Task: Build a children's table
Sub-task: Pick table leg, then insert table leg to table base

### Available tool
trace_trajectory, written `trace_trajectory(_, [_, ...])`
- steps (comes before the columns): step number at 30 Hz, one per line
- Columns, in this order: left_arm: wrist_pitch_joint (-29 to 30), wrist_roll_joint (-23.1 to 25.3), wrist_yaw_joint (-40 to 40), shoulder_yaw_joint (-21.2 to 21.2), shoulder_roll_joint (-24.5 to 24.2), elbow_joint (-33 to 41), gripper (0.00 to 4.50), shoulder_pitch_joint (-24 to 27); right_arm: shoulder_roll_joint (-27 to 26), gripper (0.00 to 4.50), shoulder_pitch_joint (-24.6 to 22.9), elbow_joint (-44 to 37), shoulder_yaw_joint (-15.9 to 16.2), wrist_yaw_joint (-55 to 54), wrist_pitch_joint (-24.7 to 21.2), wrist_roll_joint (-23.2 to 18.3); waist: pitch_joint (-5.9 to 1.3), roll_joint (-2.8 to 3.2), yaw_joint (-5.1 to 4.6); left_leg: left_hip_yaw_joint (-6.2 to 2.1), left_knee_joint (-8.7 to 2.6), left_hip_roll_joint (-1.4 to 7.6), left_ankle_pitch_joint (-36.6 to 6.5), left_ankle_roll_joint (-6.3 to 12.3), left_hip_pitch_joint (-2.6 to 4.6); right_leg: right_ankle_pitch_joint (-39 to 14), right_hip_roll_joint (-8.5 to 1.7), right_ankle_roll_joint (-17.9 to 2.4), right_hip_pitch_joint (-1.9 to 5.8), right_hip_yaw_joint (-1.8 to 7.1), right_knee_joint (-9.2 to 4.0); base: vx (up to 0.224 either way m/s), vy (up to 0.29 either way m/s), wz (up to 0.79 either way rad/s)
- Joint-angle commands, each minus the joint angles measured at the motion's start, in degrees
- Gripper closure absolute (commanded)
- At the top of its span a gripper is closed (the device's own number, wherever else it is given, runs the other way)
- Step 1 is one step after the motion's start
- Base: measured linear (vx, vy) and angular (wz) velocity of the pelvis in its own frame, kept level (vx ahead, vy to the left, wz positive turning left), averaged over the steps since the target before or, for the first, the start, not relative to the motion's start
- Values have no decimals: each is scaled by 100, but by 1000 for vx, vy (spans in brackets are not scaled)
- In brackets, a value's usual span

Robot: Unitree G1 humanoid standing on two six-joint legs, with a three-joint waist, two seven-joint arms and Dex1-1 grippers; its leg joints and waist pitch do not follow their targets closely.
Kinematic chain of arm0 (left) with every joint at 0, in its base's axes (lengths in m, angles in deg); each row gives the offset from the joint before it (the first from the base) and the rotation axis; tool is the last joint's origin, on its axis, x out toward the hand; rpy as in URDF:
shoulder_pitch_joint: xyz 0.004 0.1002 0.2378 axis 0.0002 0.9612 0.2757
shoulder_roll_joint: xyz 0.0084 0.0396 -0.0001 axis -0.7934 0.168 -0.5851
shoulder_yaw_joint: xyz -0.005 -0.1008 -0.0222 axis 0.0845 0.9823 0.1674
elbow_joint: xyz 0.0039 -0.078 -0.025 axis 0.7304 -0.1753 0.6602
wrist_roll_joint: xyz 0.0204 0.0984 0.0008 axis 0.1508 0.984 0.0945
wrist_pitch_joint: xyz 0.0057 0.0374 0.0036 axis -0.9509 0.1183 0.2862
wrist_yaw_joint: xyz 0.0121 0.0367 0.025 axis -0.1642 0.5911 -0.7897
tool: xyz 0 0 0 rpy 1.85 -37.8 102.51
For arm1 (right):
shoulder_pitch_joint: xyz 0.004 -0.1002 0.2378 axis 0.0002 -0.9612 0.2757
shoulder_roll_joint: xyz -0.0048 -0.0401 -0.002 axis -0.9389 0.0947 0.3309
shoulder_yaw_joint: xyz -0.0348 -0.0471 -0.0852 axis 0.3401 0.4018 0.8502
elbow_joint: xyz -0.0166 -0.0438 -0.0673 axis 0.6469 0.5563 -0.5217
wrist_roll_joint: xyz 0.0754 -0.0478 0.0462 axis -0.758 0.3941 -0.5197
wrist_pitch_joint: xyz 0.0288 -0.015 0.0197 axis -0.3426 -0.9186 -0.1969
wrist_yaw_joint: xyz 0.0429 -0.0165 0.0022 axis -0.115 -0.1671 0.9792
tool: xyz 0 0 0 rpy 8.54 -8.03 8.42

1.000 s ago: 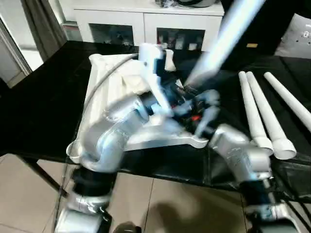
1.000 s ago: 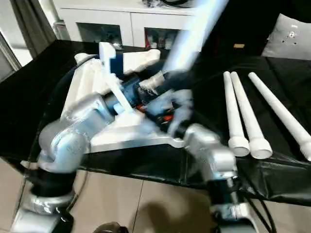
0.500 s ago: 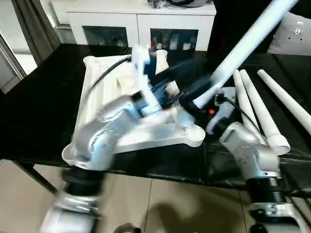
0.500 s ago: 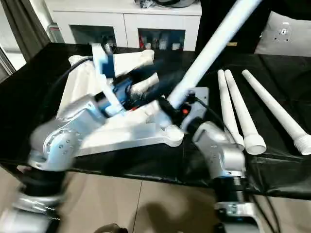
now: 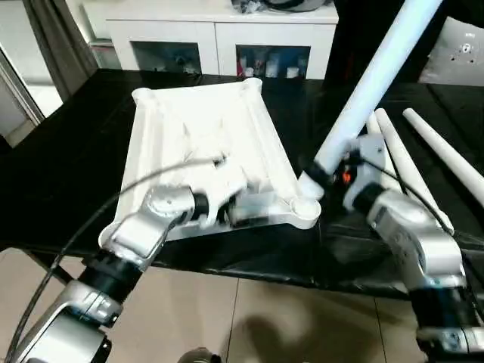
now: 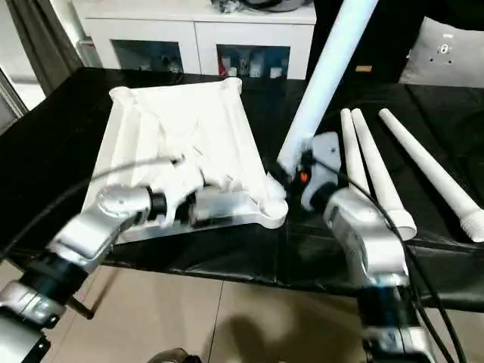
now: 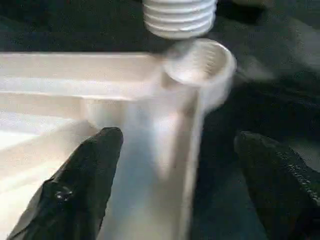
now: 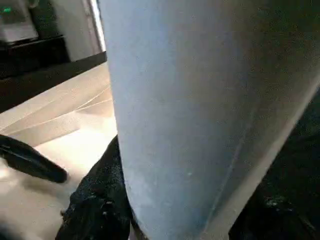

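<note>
The white plastic tabletop (image 5: pixel 204 144) lay ribbed side up on the black table (image 5: pixel 68 174). The right gripper (image 5: pixel 327 175) pinched a long white tapered leg (image 5: pixel 370 83), tilted toward one o'clock, threaded end just above the near-right corner socket (image 7: pixel 200 67). The left gripper (image 7: pixel 175 170), fingers spread, straddled the rim beside that socket. Three more white legs (image 5: pixel 401 166) lay at three o'clock.

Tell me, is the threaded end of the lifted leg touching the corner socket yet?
Apart. The left wrist view shows the leg's threaded end just above the corner socket.
</note>
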Motion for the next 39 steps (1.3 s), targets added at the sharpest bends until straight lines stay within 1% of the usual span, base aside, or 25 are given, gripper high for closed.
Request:
trace_trajectory(1, [-349,189,241,-111,11,-495,88,-254,37,260,-24,-190,-42,94,-154,-164,-428,10,5,-182,-383,448,-438,358,124,599,-732,-1136,288,362,-409,0,0,0])
trace_trajectory(2, [-375,204,253,-120,12,-538,96,-270,37,260,-27,-192,-44,94,-158,-170,-427,2,5,-175,-382,446,-471,367,134,561,-732,-1135,285,366,-424,0,0,0])
trace_trajectory(3, [-545,279,352,-145,45,-886,116,-399,50,260,-55,-199,-48,104,-122,-181,-419,6,7,-172,-381,434,-508,379,123,474,-743,-1129,290,369,-451,0,0,0])
trace_trajectory(4, [-583,287,387,-136,65,-1009,116,-446,57,260,-64,-198,-45,109,-90,-173,-436,-3,9,-182,-386,455,-518,333,128,475,-759,-1154,308,367,-409,0,0,0])
trace_trajectory(5, [-629,296,429,-125,91,-1157,121,-504,66,260,-75,-195,-42,115,-51,-163,-428,10,11,-183,-385,447,-497,352,123,453,-751,-1146,300,364,-430,0,0,0])
trace_trajectory(6, [-705,321,449,-112,122,-1350,125,-576,83,260,-99,-209,-33,156,-22,-166,-433,13,12,-185,-384,456,-498,344,129,464,-758,-1169,298,362,-413,0,0,0])
trace_trajectory(7, [-768,345,464,-98,149,-1514,130,-637,100,260,-123,-227,-19,202,15,-161,-427,24,9,-175,-378,450,-525,356,132,443,-754,-1184,286,363,-437,0,0,0])
trace_trajectory(9, [-960,379,563,-44,213,-1859,153,-757,117,260,-173,-259,1,285,107,-135,-433,17,17,-172,-369,441,-481,392,115,478,-767,-1197,307,368,-432,0,0,0])
trace_trajectory(11, [-961,328,590,16,252,-1939,161,-784,123,260,-201,-273,13,309,147,-120,-442,23,17,-182,-368,455,-444,426,111,573,-772,-1207,310,360,-409,0,0,0])
trace_trajectory(12, [-988,275,631,79,297,-2051,165,-818,131,260,-234,-297,25,340,182,-111,-449,45,18,-189,-364,465,-406,463,114,645,-775,-1227,304,358,-397,0,0,0])
trace_trajectory(13, [-1015,240,653,124,334,-2146,172,-848,138,260,-260,-318,32,359,198,-105,-444,31,12,-178,-356,452,-412,504,107,663,-772,-1249,305,357,-407,0,0,0])
trace_trajectory(15, [-1068,227,708,157,371,-2290,204,-892,146,260,-280,-339,32,377,183,-109,-442,31,16,-179,-356,450,-428,536,105,586,-772,-1259,306,353,-421,0,0,0])
trace_trajectory(16, [-1189,263,786,163,401,-2485,204,-948,166,260,-290,-357,31,409,125,-146,-431,35,15,-179,-362,449,-447,554,106,504,-768,-1249,297,352,-441,0,0,0])
trace_trajectory(17, [-1237,285,826,159,412,-2572,206,-970,183,260,-293,-365,24,438,76,-182,-437,36,18,-180,-363,456,-473,537,113,468,-770,-1244,304,355,-438,0,0,0])
trace_trajectory(18, [-1269,298,888,152,421,-2642,211,-977,212,260,-297,-369,13,477,38,-218,-434,33,16,-185,-372,460,-507,527,118,444,-760,-1246,300,355,-433,0,0,0])
trace_trajectory(19, [-1304,298,914,165,436,-2698,224,-988,225,260,-299,-367,7,495,38,-225,-434,36,16,-188,-379,481,-560,513,125,425,-783,-1269,298,361,-432,0,0,0])
trace_trajectory(21, [-1346,283,971,216,472,-2789,245,-1006,237,260,-300,-360,3,523,44,-231,-432,35,20,-186,-379,478,-570,511,124,419,-781,-1291,299,361,-428,0,0,0])
trace_trajectory(22, [-1371,286,977,237,487,-2815,249,-1007,238,260,-300,-349,5,533,51,-227,-430,17,17,-178,-375,473,-563,529,117,425,-786,-1297,299,361,-437,0,0,0])
trace_trajectory(23, [-1381,287,979,250,495,-2824,257,-1004,237,260,-298,-340,9,538,53,-226,-431,14,18,-179,-375,472,-545,536,116,431,-788,-1303,300,362,-435,0,0,0])
trace_trajectory(25, [-1428,323,986,277,513,-2862,284,-989,223,260,-287,-313,20,562,33,-236,-430,15,21,-182,-377,473,-518,552,115,436,-784,-1307,294,357,-427,0,0,0])
trace_trajectory(28, [-1472,341,1009,302,530,-2932,299,-1001,206,260,-283,-301,15,561,4,-256,-425,16,20,-178,-378,471,-539,569,113,344,-783,-1291,292,358,-441,0,0,0])
trace_trajectory(31, [-1570,367,1083,356,574,-3082,336,-1032,199,260,-258,-280,34,581,-37,-288,-419,14,23,-184,-388,479,-570,554,117,272,-786,-1289,287,358,-450,0,0,0])
trace_trajectory(34, [-1590,410,1138,369,602,-3125,351,-1018,190,260,-225,-253,41,602,-44,-276,-419,2,26,-176,-384,474,-548,556,112,278,-791,-1288,288,364,-450,0,0,0])
trace_trajectory(36, [-1609,440,1148,360,616,-3135,383,-999,191,260,-202,-231,48,614,-40,-269,-420,-2,22,-180,-389,482,-535,568,112,314,-791,-1286,286,360,-447,0,0,0])
trace_trajectory(39, [-1658,499,1142,356,641,-3197,387,-998,195,260,-168,-202,58,632,-35,-264,-417,4,22,-181,-390,486,-543,579,111,316,-802,-1287,286,362,-443,0,0,0])
